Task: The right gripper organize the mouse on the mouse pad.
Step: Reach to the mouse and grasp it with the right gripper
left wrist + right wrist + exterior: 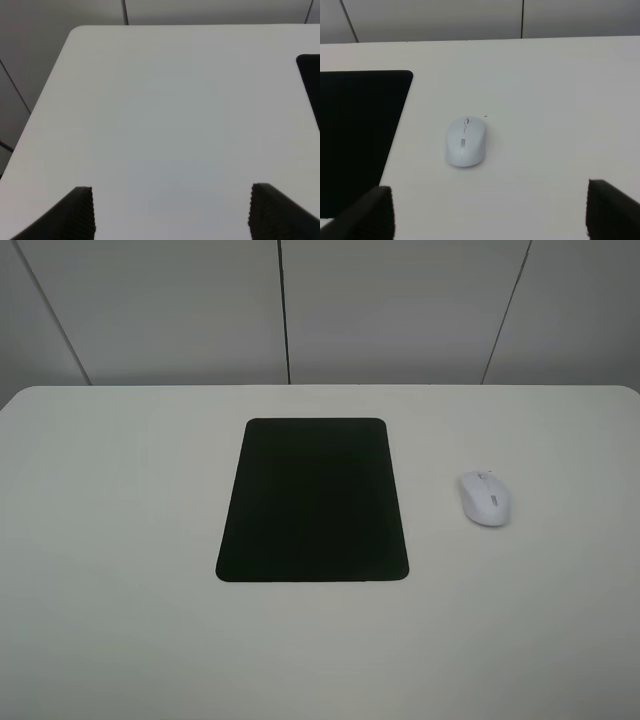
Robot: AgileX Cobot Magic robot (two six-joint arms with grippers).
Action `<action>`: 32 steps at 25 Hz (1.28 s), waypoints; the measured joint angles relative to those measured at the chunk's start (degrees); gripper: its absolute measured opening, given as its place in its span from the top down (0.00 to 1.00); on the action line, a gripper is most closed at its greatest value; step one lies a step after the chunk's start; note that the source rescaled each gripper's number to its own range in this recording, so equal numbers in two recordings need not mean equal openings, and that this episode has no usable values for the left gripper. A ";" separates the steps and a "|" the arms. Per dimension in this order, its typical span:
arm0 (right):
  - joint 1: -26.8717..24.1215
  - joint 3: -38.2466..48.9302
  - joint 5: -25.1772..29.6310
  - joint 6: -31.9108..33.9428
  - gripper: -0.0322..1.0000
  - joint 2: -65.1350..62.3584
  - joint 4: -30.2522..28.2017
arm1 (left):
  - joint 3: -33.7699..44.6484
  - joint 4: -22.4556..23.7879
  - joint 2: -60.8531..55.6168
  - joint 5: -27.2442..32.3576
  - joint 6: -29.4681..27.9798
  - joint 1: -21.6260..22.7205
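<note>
Two things lie on the white surface [120, 540]: the black mouse pad [313, 500] in the middle, and the white mouse [485, 499] to its right, near the pad's edge but apart from it. Your right pincer [490, 210] hangs above the surface with its fingers spread wide and nothing between them; the mouse lies ahead of them, untouched. Your left pincer [172, 210] is likewise spread wide over bare surface, gripping nothing. A dark corner at that view's edge is probably the pad.

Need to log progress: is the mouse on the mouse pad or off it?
Off. The mouse sits on the white table, apart from the mouse pad, to its right in the high view.
</note>
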 joint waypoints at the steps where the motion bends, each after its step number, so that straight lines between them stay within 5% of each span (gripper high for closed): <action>1: 0.00 0.00 0.00 0.00 0.29 0.00 0.00 | 0.00 0.00 0.00 0.00 0.00 0.00; 25: 0.00 0.00 0.00 0.00 0.29 0.00 0.00 | 0.00 0.00 0.00 0.00 0.00 0.00; 32: 0.00 -2.15 -3.13 -0.40 0.29 12.83 0.00 | 0.00 0.00 0.00 0.00 0.00 0.00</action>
